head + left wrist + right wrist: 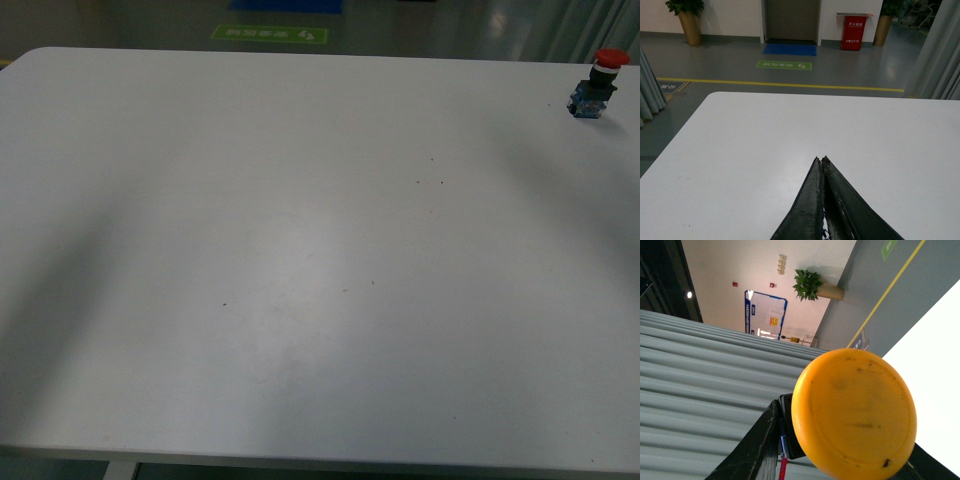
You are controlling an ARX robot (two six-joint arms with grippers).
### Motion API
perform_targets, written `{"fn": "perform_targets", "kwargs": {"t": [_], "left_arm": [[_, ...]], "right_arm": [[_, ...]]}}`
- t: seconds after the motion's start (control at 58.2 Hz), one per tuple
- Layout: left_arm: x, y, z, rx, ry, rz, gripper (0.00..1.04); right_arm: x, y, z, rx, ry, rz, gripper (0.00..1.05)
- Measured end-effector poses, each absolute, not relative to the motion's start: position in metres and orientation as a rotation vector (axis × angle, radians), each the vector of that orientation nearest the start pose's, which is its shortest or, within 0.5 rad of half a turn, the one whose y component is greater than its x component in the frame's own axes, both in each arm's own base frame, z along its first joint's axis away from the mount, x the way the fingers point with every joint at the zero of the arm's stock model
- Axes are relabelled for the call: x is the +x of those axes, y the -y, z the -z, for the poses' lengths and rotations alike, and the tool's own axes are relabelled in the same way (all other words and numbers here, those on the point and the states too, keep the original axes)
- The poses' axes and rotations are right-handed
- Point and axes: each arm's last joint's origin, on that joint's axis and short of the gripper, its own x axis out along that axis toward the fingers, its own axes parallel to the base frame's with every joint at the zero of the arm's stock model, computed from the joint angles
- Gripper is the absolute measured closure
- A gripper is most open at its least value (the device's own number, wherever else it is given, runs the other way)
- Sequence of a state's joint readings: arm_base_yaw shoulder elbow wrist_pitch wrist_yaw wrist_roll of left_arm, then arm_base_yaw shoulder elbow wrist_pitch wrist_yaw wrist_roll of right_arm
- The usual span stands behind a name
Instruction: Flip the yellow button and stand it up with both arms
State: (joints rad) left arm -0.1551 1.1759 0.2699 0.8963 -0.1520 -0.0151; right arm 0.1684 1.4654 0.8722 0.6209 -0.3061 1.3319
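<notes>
Right hand (845,440): pinching the yellow button (855,410), dark fingers (757,445) set on either side of it behind the cap. Cap faces the wrist camera almost square on and fills much of that view. It is round, orange-yellow and scuffed, with a few dark specks. Black collar (790,427) just shows past the cap's edge, beside one finger. Below it is a bit of red and blue, too small to tell what. Contact block hidden by the cap. Cannot tell whether the button touches the table (940,335); a white stretch of table shows beyond the cap. Further out: grey curtain (700,370) in long folds, grey floor with a yellow line (887,292), potted plant (812,284) by the wall, blue board (765,315). Left hand (821,159): fingers pressed together, tips touching, over the white table and well inside its edge. Past the table's far edge in that view: yellow line across the floor, green floor sign (784,65), blue mat (790,49) before a door (792,20), red box (854,32) against the wall, curtain at both sides. Front view: wide white table, a few dark specks, soft shadows toward both sides. Red button (598,85) stands upright near the far right corner, red cap up, blue block down on the table.
</notes>
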Motion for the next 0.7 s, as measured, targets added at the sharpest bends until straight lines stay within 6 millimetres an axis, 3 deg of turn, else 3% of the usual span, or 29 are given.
{"fn": "perform_targets", "kwargs": {"t": [0.189, 0.704], "left_arm": [[0.183, 0.016, -0.181, -0.008, -0.01, 0.004, 1.01], [0.148, 0.0, -0.165, -0.008, -0.011, 0.001, 1.01]], "right_arm": [[0.317, -0.058, -0.275, 1.306, -0.292, -0.402, 0.65], [0.316, -0.055, -0.272, 1.298, -0.286, -0.396, 0.65]]}}
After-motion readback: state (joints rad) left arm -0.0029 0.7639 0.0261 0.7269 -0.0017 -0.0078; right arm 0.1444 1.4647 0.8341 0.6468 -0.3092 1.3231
